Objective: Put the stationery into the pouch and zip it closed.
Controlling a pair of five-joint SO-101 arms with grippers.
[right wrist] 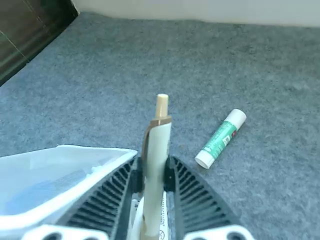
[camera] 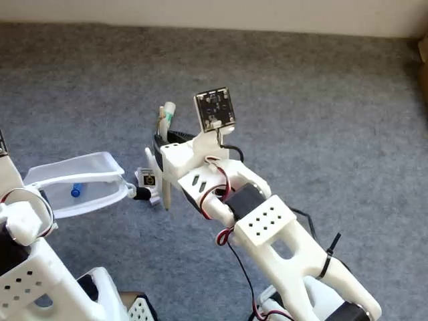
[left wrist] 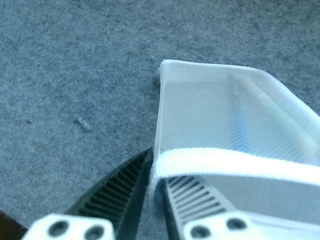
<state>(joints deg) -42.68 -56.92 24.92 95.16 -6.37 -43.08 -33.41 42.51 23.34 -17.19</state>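
My left gripper [left wrist: 152, 167] is clenched on the white band along the rim of the pouch [left wrist: 225, 115]. One ribbed black finger sits outside the mesh wall and the other inside it. In the high view the pouch [camera: 73, 175] lies near the left edge of the tabletop [camera: 314, 87] with its mouth gaping open. A blue item [camera: 76, 190] shows through the translucent mesh; I cannot tell what it is.

My right gripper [right wrist: 152, 164] is clamped on a cream pen [right wrist: 156, 145], which runs along between the jaws. The pen's tan clicker end sticks out past the fingertips. From above, the pen [camera: 165, 194] sits around the middle of the tabletop, just beside the pouch's open end.

A white and green glue stick [right wrist: 220, 139] lies flat on the grey surface just beyond the right gripper, toward the far edge of the tabletop. It is apart from the pouch and nothing touches it. In the high view the glue stick [camera: 169, 111] peeks out past the right arm's wrist.
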